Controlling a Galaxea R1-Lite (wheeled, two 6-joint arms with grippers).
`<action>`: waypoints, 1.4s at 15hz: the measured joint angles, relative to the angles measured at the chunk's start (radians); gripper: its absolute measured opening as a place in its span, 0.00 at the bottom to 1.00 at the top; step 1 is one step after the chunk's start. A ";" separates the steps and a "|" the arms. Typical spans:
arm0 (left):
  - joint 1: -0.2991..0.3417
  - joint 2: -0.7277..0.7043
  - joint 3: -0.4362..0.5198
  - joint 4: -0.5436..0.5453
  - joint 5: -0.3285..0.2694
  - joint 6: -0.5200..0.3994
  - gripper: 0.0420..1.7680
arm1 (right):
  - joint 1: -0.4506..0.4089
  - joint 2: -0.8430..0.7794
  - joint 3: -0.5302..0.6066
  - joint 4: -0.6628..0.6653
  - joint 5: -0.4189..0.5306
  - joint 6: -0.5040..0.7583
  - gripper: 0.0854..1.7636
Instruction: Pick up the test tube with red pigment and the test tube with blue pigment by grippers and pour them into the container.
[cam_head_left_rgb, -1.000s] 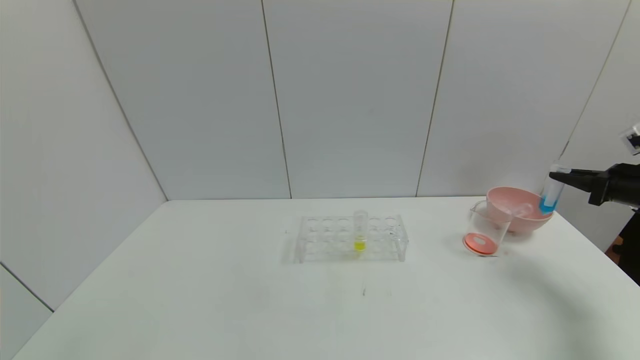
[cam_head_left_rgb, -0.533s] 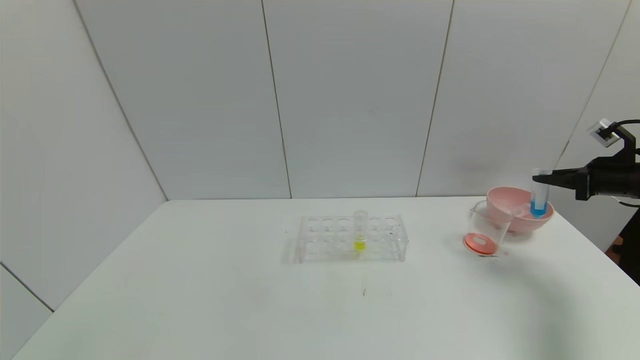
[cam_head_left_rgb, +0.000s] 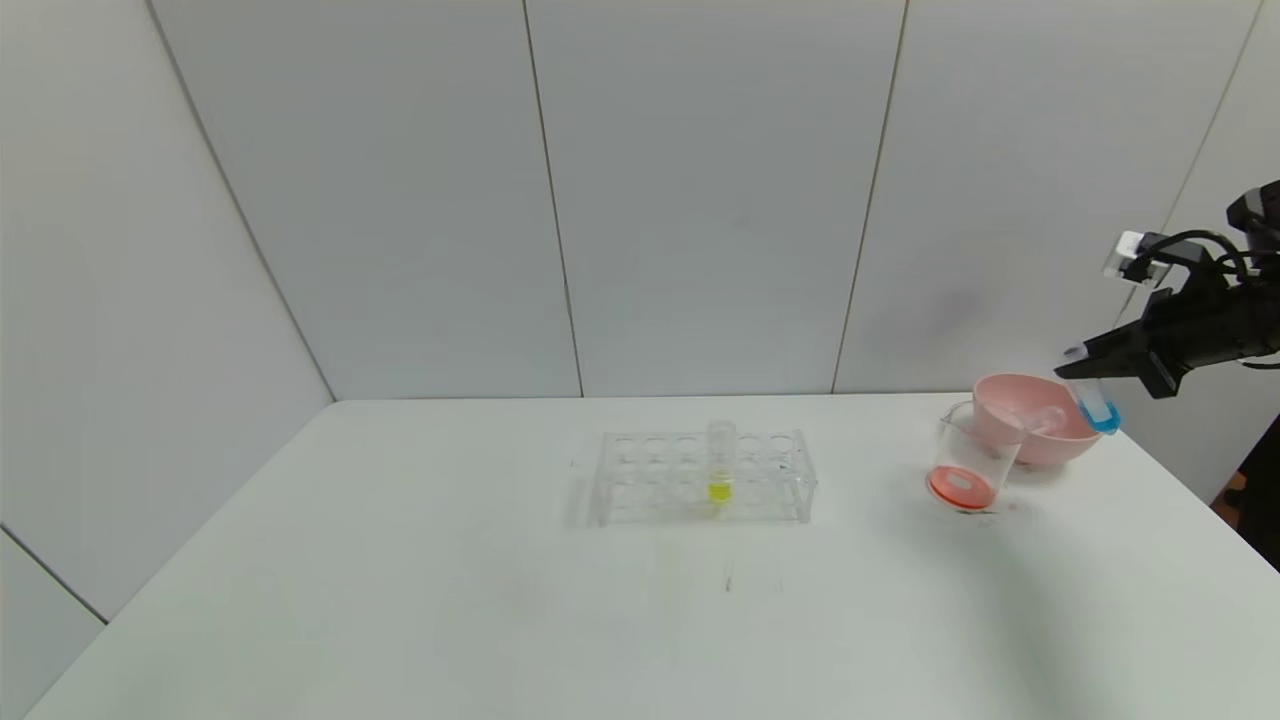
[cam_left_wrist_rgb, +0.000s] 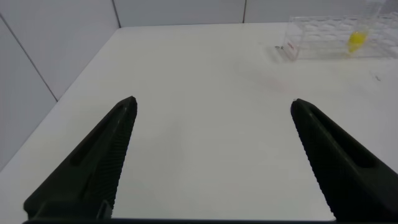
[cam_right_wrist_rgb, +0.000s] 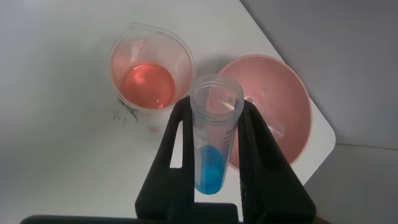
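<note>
1. Table (cam_head_left_rgb: 400, 600) fills my head view; near its middle stands the clear rack (cam_head_left_rgb: 700, 478) with one yellow tube (cam_head_left_rgb: 720, 465).
2. Pink bowl (cam_head_left_rgb: 1040, 440) sits at the right edge, an emptied tube lying inside.
3. I see the container (cam_head_left_rgb: 968, 462), just apart from the bowl, holding red liquid.
4. My right gripper (cam_head_left_rgb: 1085, 368) is clamped on the test tube with blue pigment (cam_head_left_rgb: 1097, 405), tilted above the bowl's right rim.
5. My left gripper (cam_left_wrist_rgb: 211, 124) hovers spread wide, holding nothing.

Clear plastic test tube (cam_right_wrist_rgb: 212, 137) holds bright blue liquid; clear glass beaker (cam_right_wrist_rgb: 149, 71) holds red-orange liquid; round pink bowl (cam_right_wrist_rgb: 292, 118); black right gripper (cam_right_wrist_rgb: 214, 134); white surface (cam_head_left_rgb: 500, 600).
</note>
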 joint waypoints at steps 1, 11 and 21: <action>0.000 0.000 0.000 0.000 0.000 0.000 1.00 | 0.020 0.003 -0.004 0.022 -0.029 -0.028 0.23; 0.000 0.000 0.000 0.000 0.000 0.000 1.00 | 0.138 0.009 -0.014 0.053 -0.252 -0.112 0.23; 0.000 0.000 0.000 0.000 0.000 0.000 1.00 | 0.212 -0.001 -0.017 0.109 -0.498 -0.211 0.23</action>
